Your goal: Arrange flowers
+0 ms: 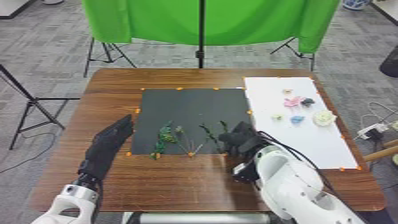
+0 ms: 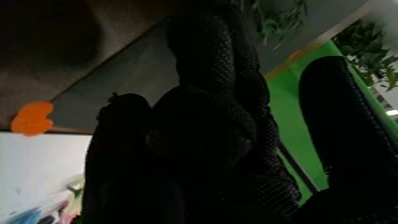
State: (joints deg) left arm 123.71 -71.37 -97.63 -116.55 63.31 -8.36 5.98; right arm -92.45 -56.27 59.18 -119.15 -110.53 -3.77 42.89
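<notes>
Several green stems (image 1: 166, 137) lie on the dark mat (image 1: 194, 107) in my head view, blooms (image 1: 324, 118) apart on the white sheet (image 1: 298, 145); my left hand (image 1: 108, 140) is straight-fingered, my right hand (image 1: 238, 140) beside the rightmost stem. By the right wrist view, I can't tell its grip. I judge stem-laying underway; next, settle that stem, then add blooms.

One counter (image 1: 178, 177) holds one black mat (image 1: 191, 107), one white mat (image 1: 311, 150), six flower heads (image 1: 324, 118) and several leafy stems (image 1: 164, 136).
</notes>
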